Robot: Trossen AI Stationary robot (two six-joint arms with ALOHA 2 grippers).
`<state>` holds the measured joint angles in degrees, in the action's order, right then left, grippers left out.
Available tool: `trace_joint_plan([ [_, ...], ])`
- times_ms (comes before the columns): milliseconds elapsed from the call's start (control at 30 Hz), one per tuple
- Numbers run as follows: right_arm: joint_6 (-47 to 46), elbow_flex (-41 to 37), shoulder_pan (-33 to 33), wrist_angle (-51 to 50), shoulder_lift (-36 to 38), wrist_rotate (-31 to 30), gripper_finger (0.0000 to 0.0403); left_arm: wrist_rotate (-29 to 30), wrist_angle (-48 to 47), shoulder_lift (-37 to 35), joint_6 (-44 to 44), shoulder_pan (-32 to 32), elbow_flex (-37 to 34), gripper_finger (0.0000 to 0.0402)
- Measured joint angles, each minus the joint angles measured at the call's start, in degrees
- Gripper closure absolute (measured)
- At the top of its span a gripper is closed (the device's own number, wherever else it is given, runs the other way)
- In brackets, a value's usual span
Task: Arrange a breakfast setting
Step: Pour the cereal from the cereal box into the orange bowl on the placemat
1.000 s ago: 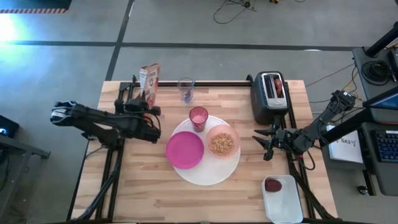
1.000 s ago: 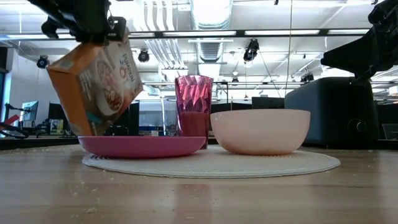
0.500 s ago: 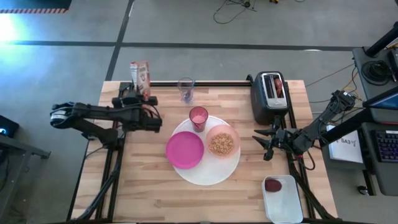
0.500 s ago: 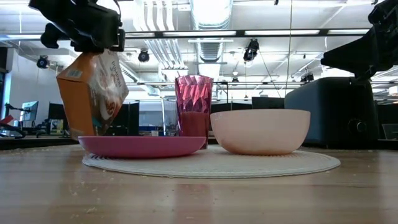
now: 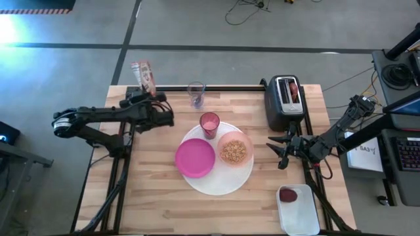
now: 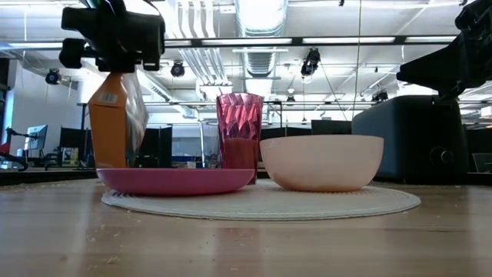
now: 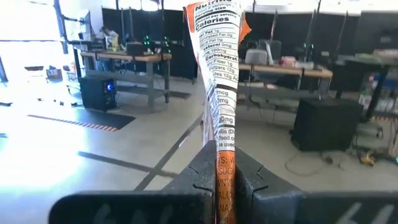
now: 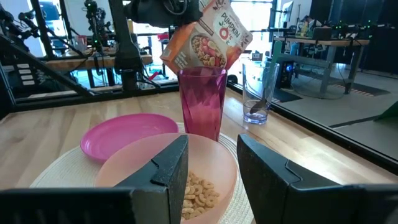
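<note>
Orange carton: cereal box [image 5: 145,77] pinched at its flattened end by left claw [image 7: 219,180], raised over the surface's 11 o'clock corner; carried clear of the setting, likely for parking now that cereal is in the bowl.
Left claw state: clamped tight on box, box edge-on between fingers in left wrist view.
Right claw [image 5: 283,152]: about half spread, nothing in it, hovering at 3 o'clock just in front of toaster [image 5: 286,101]; waiting.
White placemat [image 5: 231,186]: big round base at surface centre, carrying the smaller dishes.
Magenta plate [image 5: 195,158]: on white placemat's 9 o'clock side, bare; probably kept free for the bagel.
Pink bowl [image 5: 235,150]: on white placemat's 3 o'clock side, cereal inside, touching magenta plate.
Pink tumbler [image 5: 209,124]: upright at white placemat's 12 o'clock rim.
Clear glass [image 5: 195,94]: upright near 12 o'clock edge, apart from placemat; spoon inside per right wrist view.
Dark red fruit [image 5: 288,194]: in white tray [image 5: 300,220] at 5 o'clock corner, not yet moved.
Bagel: something in the toaster slot, cannot tell.
</note>
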<state>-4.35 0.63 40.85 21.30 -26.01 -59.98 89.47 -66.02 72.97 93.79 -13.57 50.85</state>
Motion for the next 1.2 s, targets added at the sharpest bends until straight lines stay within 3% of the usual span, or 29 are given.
trace_joint_plan([
  [233, -0.01, 0.01, 0.01, 0.00, -0.01, -0.01, 0.0275, -3.65, 8.54, -0.12, -7.36, 2.72, -2.64, 0.0402],
  [433, -0.05, 0.00, -0.01, 0.00, 0.01, -0.01, 0.0275, -10.06, 17.16, 0.11, -6.61, 6.09, -9.66, 0.0402],
  [633, -0.05, -0.01, -0.01, 0.02, 0.01, -0.01, 0.0275, -12.07, 24.22, 0.09, -4.80, 6.92, -14.85, 0.0402],
  [1033, 0.02, 0.00, 0.01, 0.00, -0.01, -0.01, 0.0275, -11.59, 23.03, 0.04, -4.78, 6.86, -15.61, 0.0401],
  [1200, 0.01, 0.00, 0.00, 0.00, 0.00, -0.01, 0.0275, -10.98, 21.40, 0.04, -4.78, 6.65, -15.32, 0.0376],
])
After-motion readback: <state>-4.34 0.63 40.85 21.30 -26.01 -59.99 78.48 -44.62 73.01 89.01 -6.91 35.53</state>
